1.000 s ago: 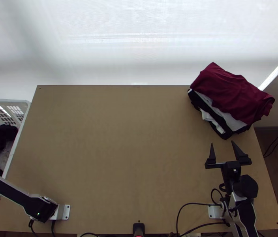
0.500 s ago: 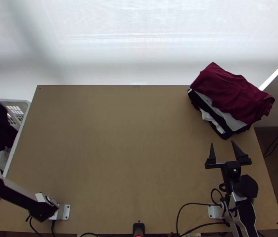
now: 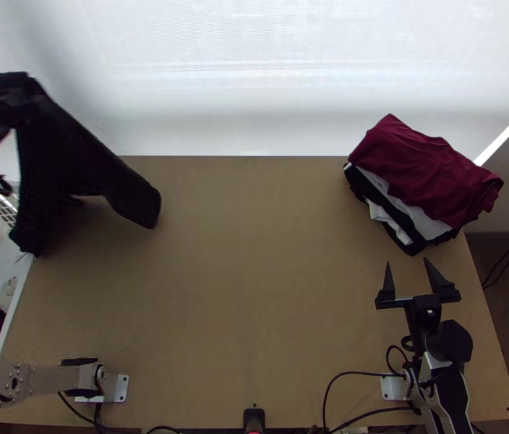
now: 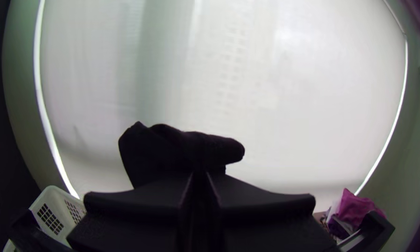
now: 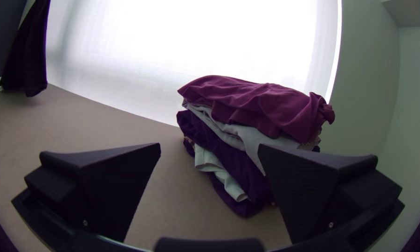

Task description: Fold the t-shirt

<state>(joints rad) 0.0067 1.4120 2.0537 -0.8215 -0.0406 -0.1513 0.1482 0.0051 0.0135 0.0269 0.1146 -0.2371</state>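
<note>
Over the far left corner of the counter [image 3: 240, 275], a dark t-shirt [image 3: 74, 155] now hangs bunched, gripped by the left end effector [image 3: 0, 108]; a moment ago it was over the white basket [image 3: 16, 300]. The right end effector [image 3: 408, 261] remains open near folded clothes [image 3: 424, 173], maroon on top. Bare light wood stretches between; a pale screen [image 3: 254, 87] glows behind.
</note>
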